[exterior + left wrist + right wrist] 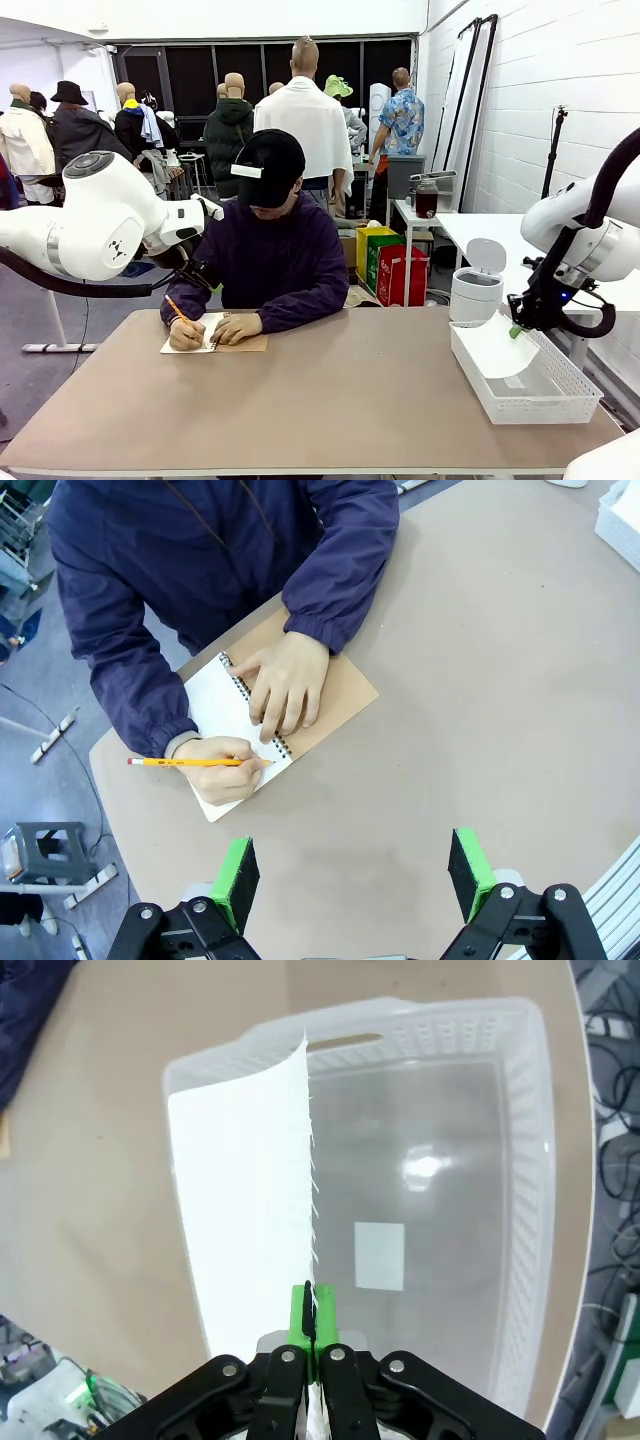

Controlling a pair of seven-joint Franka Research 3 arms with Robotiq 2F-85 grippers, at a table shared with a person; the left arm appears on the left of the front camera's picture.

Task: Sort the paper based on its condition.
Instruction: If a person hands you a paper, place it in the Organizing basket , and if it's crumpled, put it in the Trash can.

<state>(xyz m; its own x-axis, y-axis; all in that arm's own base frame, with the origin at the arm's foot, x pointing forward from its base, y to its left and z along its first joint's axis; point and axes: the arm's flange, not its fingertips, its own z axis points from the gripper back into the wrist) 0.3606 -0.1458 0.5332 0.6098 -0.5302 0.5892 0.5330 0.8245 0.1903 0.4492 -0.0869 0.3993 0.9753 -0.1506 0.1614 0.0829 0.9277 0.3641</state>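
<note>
My right gripper (308,1312) is pressed together on the ragged edge of the paper (245,1190), green pads pinching it. The paper hangs over the white mesh basket (525,1140) and covers the left part of it in my right wrist view. One long edge is ragged with small torn tabs. A pale label (379,1255) lies on the basket floor beside that edge.

From the front, the paper (497,345) curves over the basket's (565,400) far left corner, at the table's (330,400) right end. A white lidded bin (478,285) stands just beyond it.

My left gripper (355,875) is spread wide and holds nothing, above bare tabletop. Past it, a person's hand (288,685) lies flat on a spiral notebook (335,695). The other hand (222,768) holds a yellow pencil (185,762) on the white page. All of that is well apart from the basket.
</note>
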